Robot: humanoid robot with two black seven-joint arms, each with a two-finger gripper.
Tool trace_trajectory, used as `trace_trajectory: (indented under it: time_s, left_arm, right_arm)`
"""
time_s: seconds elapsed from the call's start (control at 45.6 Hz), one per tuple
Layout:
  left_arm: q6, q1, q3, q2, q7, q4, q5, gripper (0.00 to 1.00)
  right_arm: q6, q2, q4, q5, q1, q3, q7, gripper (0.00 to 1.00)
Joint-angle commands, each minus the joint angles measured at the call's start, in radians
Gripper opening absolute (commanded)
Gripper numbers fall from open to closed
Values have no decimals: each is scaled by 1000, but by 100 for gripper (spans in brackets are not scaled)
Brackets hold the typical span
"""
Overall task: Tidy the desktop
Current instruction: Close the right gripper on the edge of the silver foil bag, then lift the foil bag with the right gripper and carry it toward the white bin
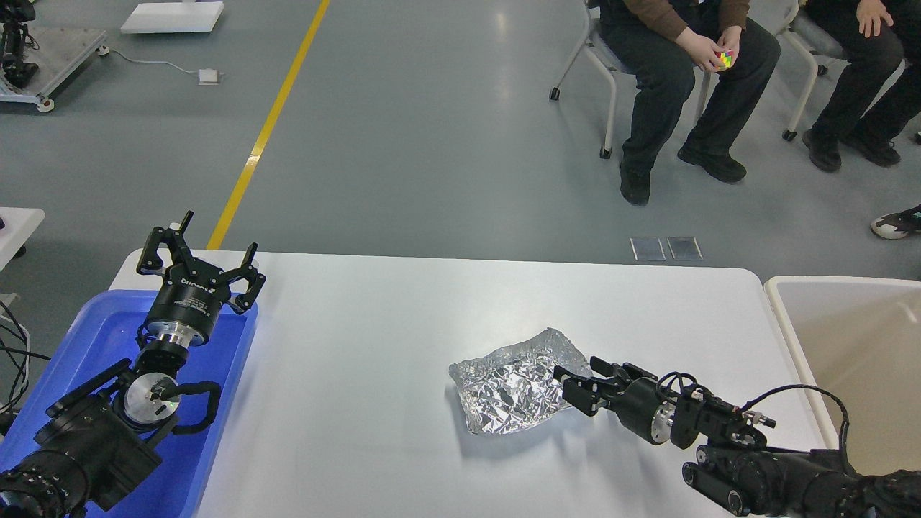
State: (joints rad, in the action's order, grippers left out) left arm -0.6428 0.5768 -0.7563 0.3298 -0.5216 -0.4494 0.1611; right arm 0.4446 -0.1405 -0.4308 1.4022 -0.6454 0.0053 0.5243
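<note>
Head view: right gripper, fingers apart, at foil sheet rt edge, prob touching—pinch edge squarely; left gripper spread, well left.

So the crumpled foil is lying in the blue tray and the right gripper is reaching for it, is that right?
Not quite. The head view shows the crumpled foil lying on the white desktop, not in the blue tray at the left. The rest holds: the right gripper is at the foil's right edge.
</note>
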Motion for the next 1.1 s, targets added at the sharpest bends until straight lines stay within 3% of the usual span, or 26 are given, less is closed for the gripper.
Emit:
trace_trajectory:
  time_s: [0.0,0.044,0.131,0.241,0.855,1.074]
  left_arm:
    - [0,0,0,0,0,0,0,100]
    - [0,0,0,0,0,0,0,100]
    - [0,0,0,0,0,0,0,100]
    - [0,0,0,0,0,0,0,100]
    - [0,0,0,0,0,0,0,100]
    - [0,0,0,0,0,0,0,100]
  right_arm:
    - [-1,6,23,0,-2,-2,0,71]
    - [-1,4,23,0,-2,-4,0,61]
    - [-1,3,26,0,-2,-14,-1,26]
    - [-1,2,27,0,-4,-53,-1,0]
    - [6,-10,23,-9,-10,-56,8,0]
    - [0,-122,-147,-46,-31,-57,40,0]
